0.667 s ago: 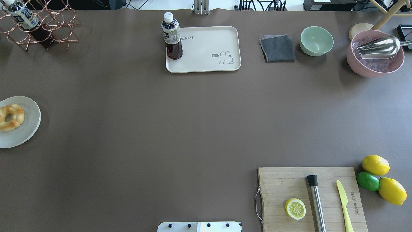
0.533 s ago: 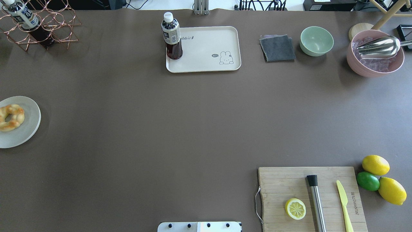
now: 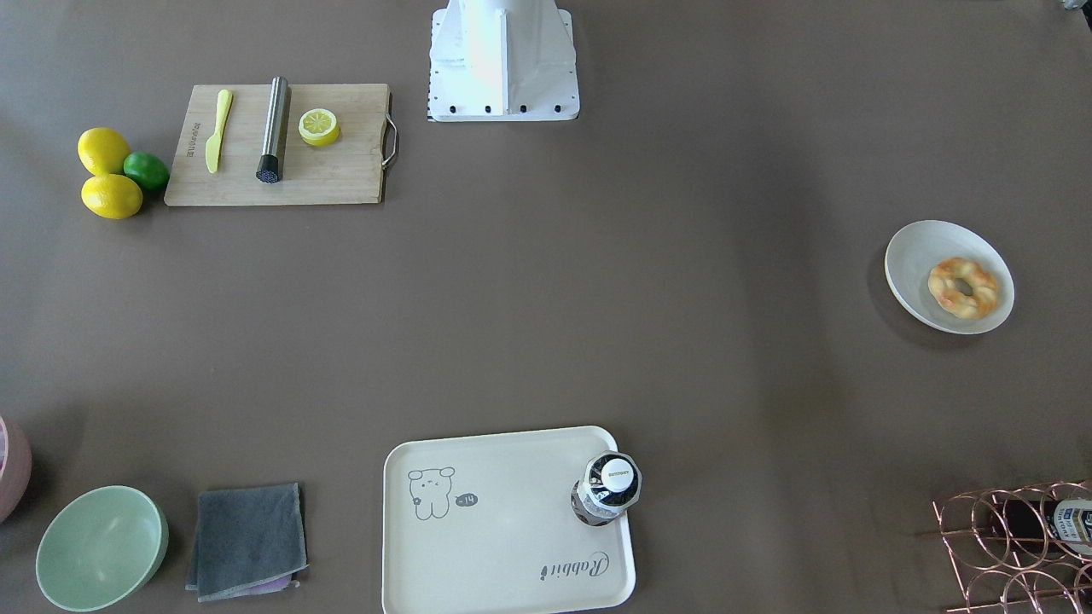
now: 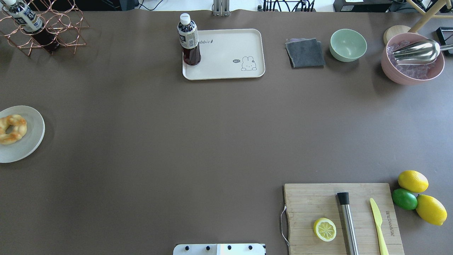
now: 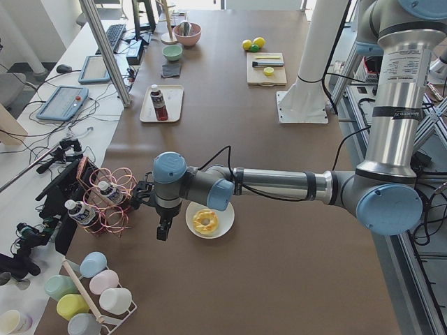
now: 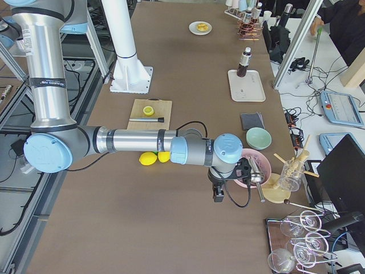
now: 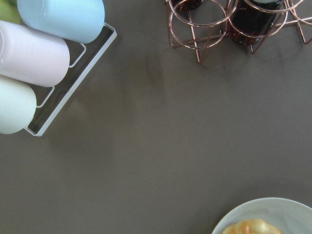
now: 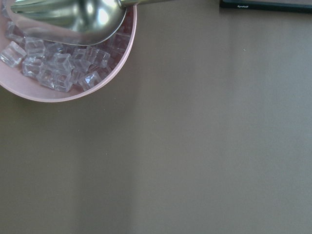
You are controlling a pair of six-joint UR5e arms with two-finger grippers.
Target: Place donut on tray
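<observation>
Risks shoving the donut off its plate at the left edge with an off-centre grasp, or clipping the bottle on the far-edge tray. Fingers open on left gripper and right gripper.

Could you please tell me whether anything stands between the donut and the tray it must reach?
Nothing visible stands on the table between the donut on its plate and the tray. A bottle stands on the tray's end nearest the donut; the rest of the tray is free.
</observation>
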